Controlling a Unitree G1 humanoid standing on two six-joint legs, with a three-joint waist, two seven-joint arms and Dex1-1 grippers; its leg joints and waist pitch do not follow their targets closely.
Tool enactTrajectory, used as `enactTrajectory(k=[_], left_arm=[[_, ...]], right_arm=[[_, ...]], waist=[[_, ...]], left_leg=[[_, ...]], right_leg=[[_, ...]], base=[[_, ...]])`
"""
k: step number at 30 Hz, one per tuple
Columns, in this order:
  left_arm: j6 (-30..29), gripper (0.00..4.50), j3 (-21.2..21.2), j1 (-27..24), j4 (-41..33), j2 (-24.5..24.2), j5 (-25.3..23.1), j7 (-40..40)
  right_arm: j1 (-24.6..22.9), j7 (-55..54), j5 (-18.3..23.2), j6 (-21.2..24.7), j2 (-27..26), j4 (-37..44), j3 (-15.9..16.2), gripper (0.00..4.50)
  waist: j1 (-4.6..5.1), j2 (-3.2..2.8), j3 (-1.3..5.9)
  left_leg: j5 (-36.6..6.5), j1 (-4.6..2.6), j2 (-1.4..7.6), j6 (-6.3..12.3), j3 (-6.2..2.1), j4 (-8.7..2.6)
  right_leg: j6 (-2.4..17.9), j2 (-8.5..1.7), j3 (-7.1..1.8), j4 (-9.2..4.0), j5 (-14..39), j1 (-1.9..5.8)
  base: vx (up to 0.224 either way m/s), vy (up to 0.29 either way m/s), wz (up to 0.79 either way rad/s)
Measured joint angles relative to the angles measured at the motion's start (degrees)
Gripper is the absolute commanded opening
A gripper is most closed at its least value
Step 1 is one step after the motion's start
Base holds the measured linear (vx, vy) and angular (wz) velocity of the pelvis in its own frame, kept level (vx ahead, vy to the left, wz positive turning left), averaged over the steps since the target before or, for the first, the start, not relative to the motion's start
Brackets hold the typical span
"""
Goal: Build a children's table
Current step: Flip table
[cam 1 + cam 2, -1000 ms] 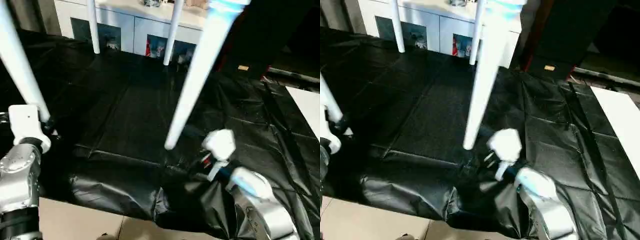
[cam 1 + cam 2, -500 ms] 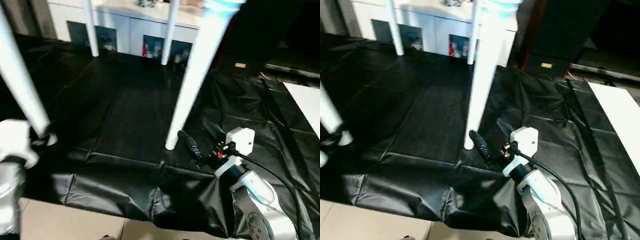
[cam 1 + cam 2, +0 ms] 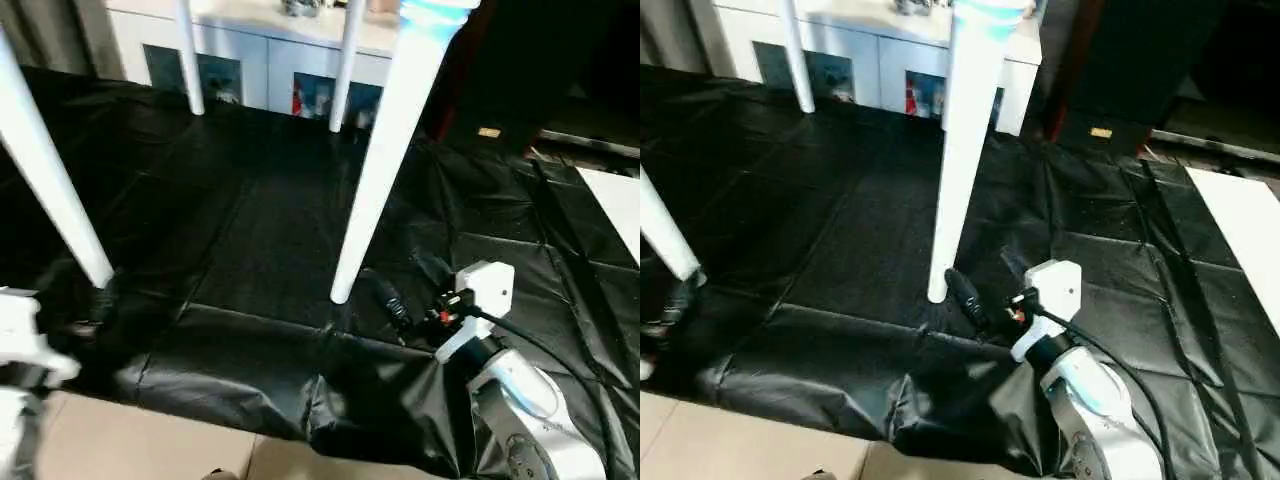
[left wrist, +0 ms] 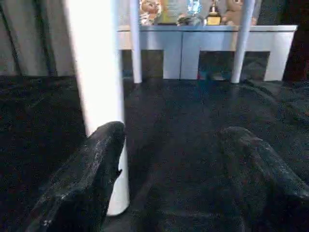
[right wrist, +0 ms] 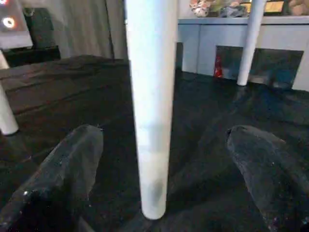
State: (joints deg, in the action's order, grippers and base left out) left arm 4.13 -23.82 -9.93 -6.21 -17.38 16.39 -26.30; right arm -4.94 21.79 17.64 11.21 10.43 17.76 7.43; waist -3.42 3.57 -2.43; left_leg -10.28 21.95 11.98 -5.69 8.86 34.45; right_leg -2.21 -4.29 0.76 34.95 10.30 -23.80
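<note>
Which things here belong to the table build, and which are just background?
Job: four white table legs, standing on the black sheet - near right leg, near left leg, far legs and.
Background: white cabinet, trinkets on top.

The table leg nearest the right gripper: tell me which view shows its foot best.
The right wrist view: the leg stands centred between the right gripper's spread fingers, its foot on the black sheet. Both head views show the same leg from above, longer but smaller. In the left wrist view it cannot be picked out with certainty.

Table legs [image 3: 372, 170] stand on sheeting [image 3: 260, 230], cabinet [image 3: 270, 60] behind.
</note>
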Motion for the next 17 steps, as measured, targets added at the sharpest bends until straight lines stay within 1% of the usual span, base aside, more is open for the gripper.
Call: enactTrajectory(k=[2,4,7,8,9,11,13,15,17], left_arm=[[-1.43,3.5,2.24,-0.87,-3.63,0.25,-0.87,0.6],[-4.2,3.5,4.91,-2.58,-9.38,0.82,-1.14,1.58],[-6.34,3.5,7.12,-2.98,-13.32,1.67,-2.16,3.18],[-7.35,3.5,7.61,-2.56,-14.13,2.12,-2.86,4.39],[-8.86,3.5,8.5,-0.85,-14.55,3.09,-4.14,6.28],[-10.61,3.5,9.59,1.98,-14.73,4.1,-6.17,8.79],[-12.42,3.5,10.14,4.28,-14.85,4.78,-7.09,11.12],[-13.81,3.5,10.16,4.33,-14.83,4.9,-7.05,12.42],[-15.06,3.5,10.2,3.9,-14.87,4.87,-7.01,13.09]], right_arm=[[0.02,0.09,-0.1,0.46,0.58,0.49,0.38,4.5],[0.01,-0.14,-0.59,1.21,1.05,1.29,0.42,4.5],[0.01,-1.4,-2.18,1.87,1.03,1.82,0.39,4.5],[0.01,-2.69,-2.68,2.33,0.75,1.79,0.11,4.5],[0.28,-4.74,-3.59,2.96,-0.07,1.57,-0.69,4.5],[1.2,-7.13,-4.6,3.62,-0.93,1.1,-1.1,4.5],[2.74,-8.51,-6.42,3.72,-0.82,0.48,-0.98,4.5],[3.02,-9.5,-7.34,3.72,-0.71,-0.01,-1.1,4.5],[3.02,-10.15,-7.4,3.72,-1.1,-0.14,-1.44,4.5]], waist=[[0.17,0.04,0.03],[0.31,0.02,0.03],[0.54,-0.03,0.05],[0.61,0.05,0.09],[0.52,0.04,0.08],[0.49,0.03,0.08],[0.77,0.01,0.12],[1.35,0.08,0.18],[1.63,0.12,0.21]], left_leg=[[0.0,-0.02,-0.02,0.0,-0.06,0.01],[0.0,-0.02,-0.05,0.0,-0.11,0.03],[0.0,-0.02,-0.05,0.0,-0.14,0.01],[0.0,-0.01,-0.06,0.0,-0.19,0.01],[0.0,0.05,-0.06,0.0,-0.22,0.02],[0.0,0.05,-0.08,0.0,-0.23,0.02],[0.0,0.05,-0.11,0.0,-0.24,0.03],[0.0,0.04,-0.12,0.0,-0.24,0.03],[0.0,0.05,-0.12,0.0,-0.26,0.04]], right_leg=[[0.0,0.0,0.0,-0.02,0.0,0.01],[0.0,-0.01,-0.04,-0.05,0.0,0.01],[-0.01,0.01,-0.01,-0.03,0.0,-0.04],[-0.01,0.02,0.02,-0.02,0.0,-0.05],[-0.01,0.02,0.05,-0.01,0.0,-0.08],[-0.02,0.02,0.04,-0.01,-0.01,-0.08],[-0.02,0.01,0.02,-0.03,-0.01,-0.04],[-0.02,0.01,0.02,-0.03,-0.01,-0.06],[-0.03,0.01,0.04,-0.04,-0.01,-0.12]], base=[[0.0,0.0,0.0],[0.0,0.0,0.0],[0.0,0.0,0.0],[0.0,0.0,0.0],[0.0,0.0,0.0],[0.0,0.0,0.0],[0.0,0.0,0.0],[0.0,0.0,0.0],[0.0,0.0,0.0]])
